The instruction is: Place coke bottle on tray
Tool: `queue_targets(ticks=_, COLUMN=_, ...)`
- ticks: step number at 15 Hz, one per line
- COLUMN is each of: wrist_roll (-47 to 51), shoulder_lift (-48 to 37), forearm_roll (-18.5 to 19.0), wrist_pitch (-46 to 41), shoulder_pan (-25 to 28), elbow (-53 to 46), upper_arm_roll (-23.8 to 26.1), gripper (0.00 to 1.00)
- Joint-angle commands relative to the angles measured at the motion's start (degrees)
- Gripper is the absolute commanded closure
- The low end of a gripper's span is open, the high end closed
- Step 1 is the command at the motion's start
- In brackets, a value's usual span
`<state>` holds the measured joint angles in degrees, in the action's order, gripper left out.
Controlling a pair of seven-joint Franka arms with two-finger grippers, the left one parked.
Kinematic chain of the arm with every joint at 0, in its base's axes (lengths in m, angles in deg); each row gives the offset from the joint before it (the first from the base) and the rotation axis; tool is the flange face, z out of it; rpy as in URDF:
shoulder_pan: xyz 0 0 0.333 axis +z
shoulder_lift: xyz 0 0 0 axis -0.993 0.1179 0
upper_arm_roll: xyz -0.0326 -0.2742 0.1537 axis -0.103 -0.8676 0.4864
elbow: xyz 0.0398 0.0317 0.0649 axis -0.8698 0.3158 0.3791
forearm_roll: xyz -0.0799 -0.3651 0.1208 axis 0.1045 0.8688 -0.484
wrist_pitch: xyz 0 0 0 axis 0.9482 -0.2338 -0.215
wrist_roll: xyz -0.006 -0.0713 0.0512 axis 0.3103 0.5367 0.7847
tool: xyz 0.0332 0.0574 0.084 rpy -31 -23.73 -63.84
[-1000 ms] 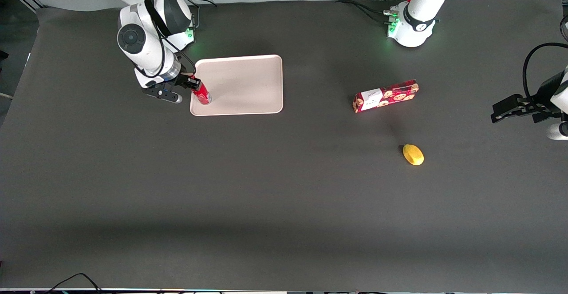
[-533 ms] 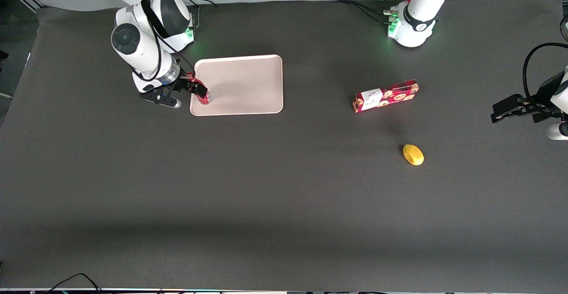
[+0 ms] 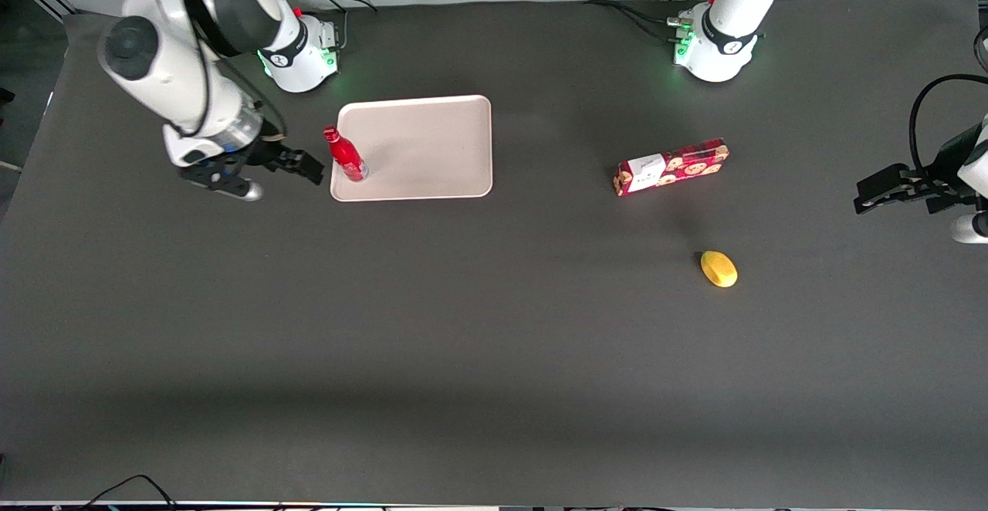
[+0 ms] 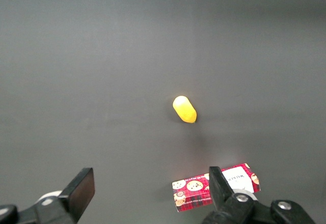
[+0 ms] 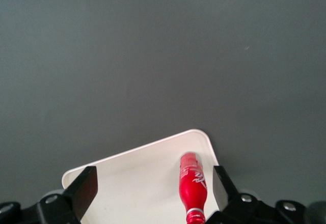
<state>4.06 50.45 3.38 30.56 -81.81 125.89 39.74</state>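
In the front view, my claw (image 3: 297, 165) is hanging over the dark worktop (image 3: 494, 326), just off the edge of the tray (image 3: 432, 148) at my own end, and it is gripping nothing, its black fingers (image 3: 311, 167) pointing toward the coke bottle (image 3: 346, 157) with a gap of bare worktop between them. The bottle is standing upright on the tray, in the corner closest to my claw and near the rim facing the front camera, its cap leaning a little toward me in this angle. Well away from my claw, toward the parked arm's end of the worktop, a red cookie box (image 3: 671, 167) is lying flat, and a yellow lemon-like fruit (image 3: 719, 269) is sitting nearer to the front camera than the box. In the left wrist view, the same yellow fruit (image 4: 184, 109) and cookie box (image 4: 214, 186) are lying apart on the dark surface. In my right wrist view, my claw (image 5: 153, 188) is spread wide, both fingers (image 5: 84, 191) apart with nothing between them touching, while the coke bottle (image 5: 192, 188) is standing free on the tray (image 5: 137, 183) near its rounded corner, close beside one finger but clear of it.
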Motion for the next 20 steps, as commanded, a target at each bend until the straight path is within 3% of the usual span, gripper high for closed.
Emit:
queue_targets(ticks=1, wrist_roll=-0.2, shoulder_lift=10.4, forearm_roll=2.0, wrist_pitch=-7.4, shoulder_pan=-0.3, elbow=-18.0, upper_arm_roll=-4.5, gripper=0.0)
queue_targets(ticks=6, wrist_roll=-0.2, shoulder_lift=18.8, forearm_roll=2.2, wrist_pitch=-8.1, shoulder_pan=-4.1, elbow=-32.5, upper_arm_roll=-4.9, gripper=0.0)
queue_targets(ticks=9, wrist_roll=-1.2, shoulder_lift=20.6, forearm_roll=5.8, wrist_pitch=-8.0, shoulder_pan=-4.1, elbow=-34.6, upper_arm_roll=-6.0, gripper=0.0)
queue_targets(ticks=11, wrist_roll=-1.3, shoulder_lift=20.5, forearm_roll=5.5, wrist_pitch=-8.1, shoulder_pan=-5.1, elbow=-33.0, upper_arm_roll=-6.4, gripper=0.0)
queue_targets(ticks=13, wrist_roll=-1.0, shoulder_lift=18.5, forearm_roll=5.4, wrist_pitch=-7.5, shoulder_pan=-2.9, elbow=-28.9, upper_arm_roll=-7.9, gripper=0.0)
queue_targets(ticks=15, wrist_roll=-1.0, shoulder_lift=15.8, forearm_roll=5.2, wrist_pitch=-7.4, shoulder_pan=5.0, elbow=-25.2, upper_arm_roll=-15.7, gripper=0.0)
queue_targets(ticks=16, wrist_roll=-1.1, shoulder_lift=14.3, forearm_roll=5.0, wrist_pitch=-6.9, shoulder_pan=6.2, elbow=-23.2, upper_arm_roll=-17.3, gripper=0.0)
queue_targets(ticks=20, wrist_roll=-6.7, shoulder_lift=7.5, forearm_roll=4.3, wrist_pitch=-3.6, shoulder_pan=5.4, elbow=-14.5, upper_arm_roll=-17.5, gripper=0.0)
